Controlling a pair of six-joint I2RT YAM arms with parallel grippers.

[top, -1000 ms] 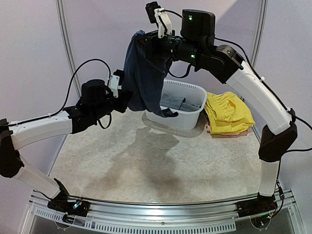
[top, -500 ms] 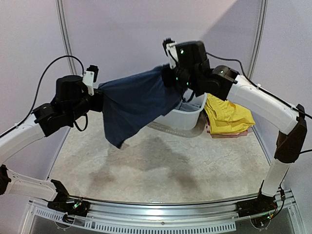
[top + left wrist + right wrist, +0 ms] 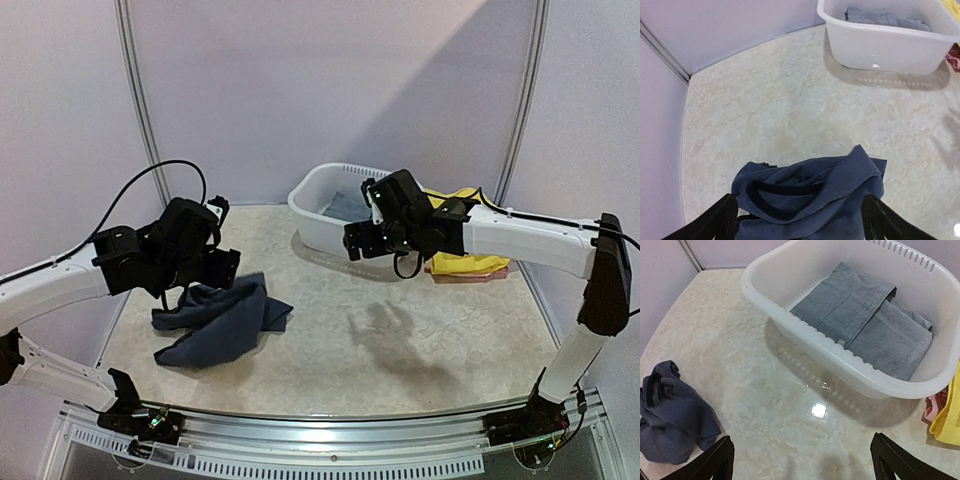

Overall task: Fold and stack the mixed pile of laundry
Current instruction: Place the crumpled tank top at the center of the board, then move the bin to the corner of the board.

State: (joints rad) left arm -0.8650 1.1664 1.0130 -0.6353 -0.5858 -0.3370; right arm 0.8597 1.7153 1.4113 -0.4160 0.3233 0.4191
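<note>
With both pairs spread wide and pinching nothing, I've got the left fingers (image 3: 715, 222) high over the navy garment (image 3: 810, 200). In the left wrist view the cloth lies between the two tips, its near part running under them. They don't touch it. It sits near the left edge of the worktop (image 3: 420, 350), toward the near-left corner. I see the right fingers (image 3: 715, 462) over mid-worktop, just in front of the white basin (image 3: 840, 360) and well apart from the navy piece.

The navy piece is a crumpled, unfolded heap. A darker bound hem loops across its top and one corner points to the far side. The grey garment (image 3: 865, 320) lies folded flat in the basin. The yellow garment (image 3: 468, 263) rests on a reddish one (image 3: 931, 407) by the far-right corner, right of the basin.
</note>
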